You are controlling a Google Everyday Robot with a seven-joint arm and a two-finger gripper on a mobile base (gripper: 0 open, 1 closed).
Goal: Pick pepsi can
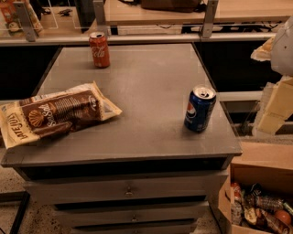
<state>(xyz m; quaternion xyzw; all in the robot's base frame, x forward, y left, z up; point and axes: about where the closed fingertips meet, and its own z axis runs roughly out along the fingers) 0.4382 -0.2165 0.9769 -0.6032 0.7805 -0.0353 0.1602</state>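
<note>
End effector at the right edge, apart from the upright pepsi can, its jaws open.

Office, perhaps: drawer cabinet, desks; pincer at right.

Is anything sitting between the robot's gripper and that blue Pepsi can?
Nothing visible. The gripper hangs beyond the table's right edge; the pepsi can stands near that edge. The cola can and snack bag sit farther left.

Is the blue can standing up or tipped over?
Upright: the pepsi can stands on its base, silver top up. The gripper is apart, at the right edge.
</note>
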